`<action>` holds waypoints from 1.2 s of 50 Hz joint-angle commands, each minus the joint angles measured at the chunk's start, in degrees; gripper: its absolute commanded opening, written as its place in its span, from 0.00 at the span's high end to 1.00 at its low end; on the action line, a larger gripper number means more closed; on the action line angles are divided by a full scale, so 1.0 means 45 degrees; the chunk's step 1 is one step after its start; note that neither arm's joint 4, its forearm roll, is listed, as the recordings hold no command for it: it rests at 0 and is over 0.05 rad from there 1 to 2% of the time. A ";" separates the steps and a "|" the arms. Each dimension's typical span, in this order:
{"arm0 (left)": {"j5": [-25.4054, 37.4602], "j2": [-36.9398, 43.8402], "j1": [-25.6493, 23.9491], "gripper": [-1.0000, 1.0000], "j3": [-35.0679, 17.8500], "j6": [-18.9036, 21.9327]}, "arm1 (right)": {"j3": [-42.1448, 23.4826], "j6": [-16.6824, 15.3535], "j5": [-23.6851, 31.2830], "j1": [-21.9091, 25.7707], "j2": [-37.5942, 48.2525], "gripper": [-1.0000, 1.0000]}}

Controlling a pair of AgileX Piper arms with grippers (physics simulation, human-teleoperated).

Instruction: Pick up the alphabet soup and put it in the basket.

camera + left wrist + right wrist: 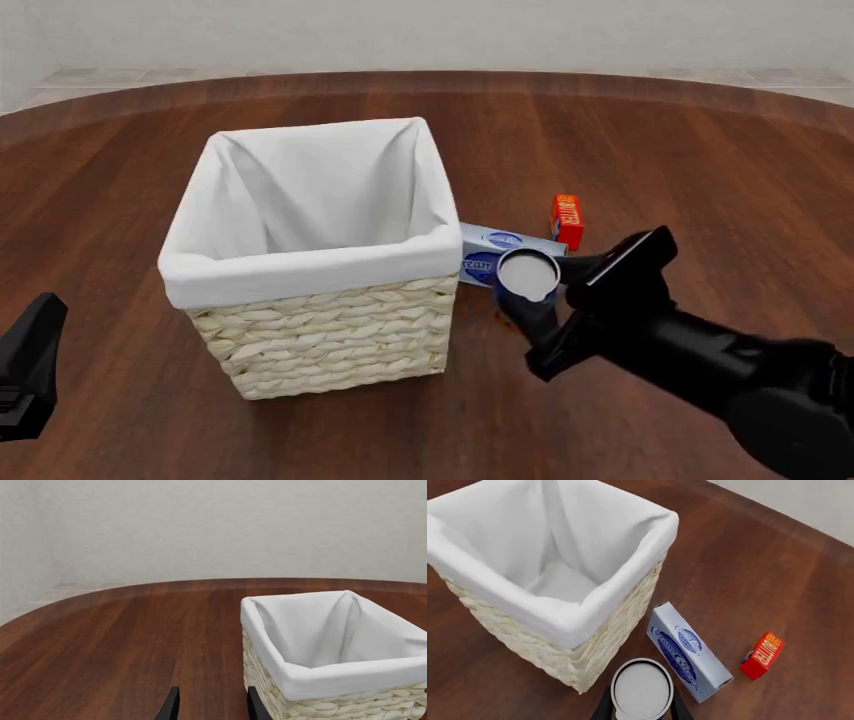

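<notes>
Right gripper (530, 300) is clamping the alphabet soup (526, 272) between its two dark fingers, with the can's pale lid facing up. The can is sitting just right of the basket (315, 262), near its right near corner, and apart from the wicker wall in the right wrist view. I cannot tell whether it is resting on the table (694, 150) or lifted off it. Its label is not readable in any view; only the lid and a dark rim are showing.

Just beyond the can, the cream cheese box (507, 246) is lying flat, blue and white, beside the basket's right side. The oval logo on it is showing cursive print, too blurred to read for sure. Farther right, the small orange-red box (567, 220) is standing apart from it, with white lettering that looks like "BUTTER" in the right wrist view.

The basket is showing its white cloth lining folded over the rim, nothing visible inside.

Left gripper (211, 705) is hanging near the table's left near edge in the front view, well apart from the can. Its fingers are parted with only table wood between them, beside the basket's wall in the left wrist view. That view is showing neither the can nor the boxes; the right wrist view is showing all three.
</notes>
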 commanded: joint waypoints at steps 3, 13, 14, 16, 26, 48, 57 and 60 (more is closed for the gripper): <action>0.0000 0.0000 0.0000 0.00 0.0000 0.0000 | -0.0147 -0.0042 0.0799 -0.0117 -0.1183 1.00; 0.0000 0.0000 0.0000 0.00 0.0000 0.0000 | -0.0295 -0.0370 0.1375 -0.0214 -0.1961 1.00; 0.0000 0.0000 0.0000 0.00 0.0000 0.0000 | -0.0295 -0.0370 0.1376 -0.0214 -0.1962 1.00; 0.0000 0.0000 0.0000 0.00 0.0000 0.0000 | -0.0371 -0.0403 0.1484 -0.0253 -0.2091 1.00; 0.0000 0.0000 0.0000 0.00 0.0000 0.0000 | -0.0668 -0.0642 0.1743 -0.0367 -0.2186 1.00; 0.0000 0.0000 0.0000 0.00 0.0000 0.0000 | -0.1950 -0.0869 0.2681 -0.0152 -0.2822 1.00; 0.0000 0.0000 0.0000 0.00 0.0000 0.0000 | -0.2667 -0.1221 0.2837 -0.0339 -0.2788 1.00; 0.0000 0.0000 0.0000 0.00 0.0000 0.0000 | -0.2873 -0.1146 0.2879 -0.0375 -0.2765 1.00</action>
